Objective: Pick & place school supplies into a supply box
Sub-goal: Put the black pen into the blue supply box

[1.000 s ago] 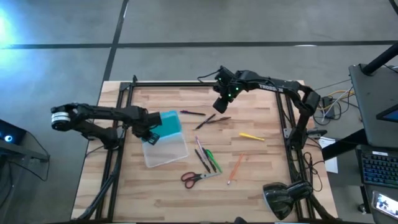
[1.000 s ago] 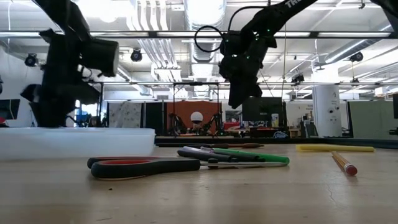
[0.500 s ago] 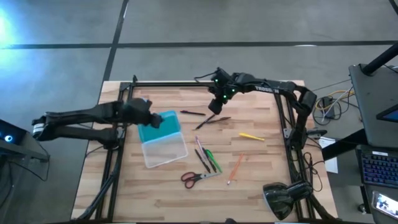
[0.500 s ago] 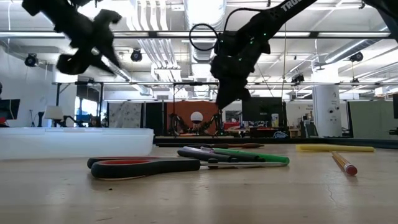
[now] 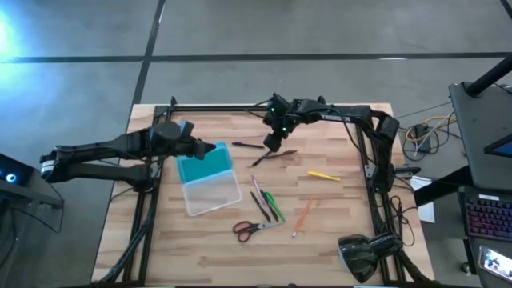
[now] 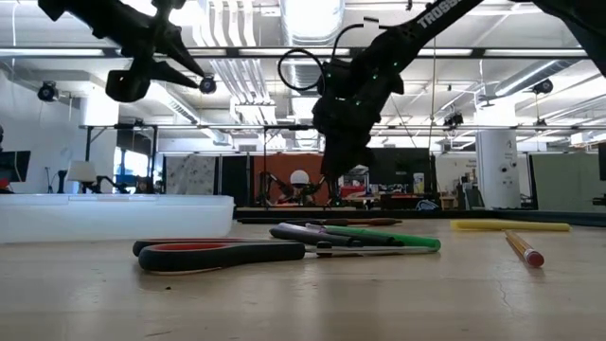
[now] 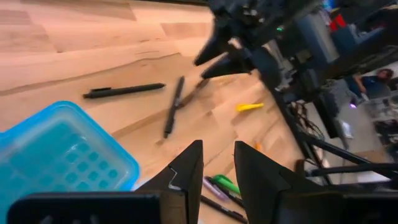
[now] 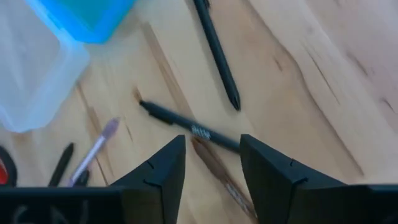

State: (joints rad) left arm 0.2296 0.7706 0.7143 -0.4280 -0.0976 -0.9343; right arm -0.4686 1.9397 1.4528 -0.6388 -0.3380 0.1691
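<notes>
Here the right gripper (image 5: pixel 273 142) hovers, jaws apart and empty, over crossed dark pens (image 5: pixel 273 154).

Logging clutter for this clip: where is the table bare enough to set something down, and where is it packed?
Bare wood: the near strip below the scissors, and the right side around the yellow stick. Crowded: the middle, from the box past the marker and pens, under the right gripper.

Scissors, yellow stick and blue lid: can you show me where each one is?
scissors (image 5: pixel 250 229): high view, on the red handles.
yellow stick (image 5: pixel 323 174): high view, at its middle.
blue lid (image 5: pixel 205 162): high view, on the middle of its turquoise face.
</notes>
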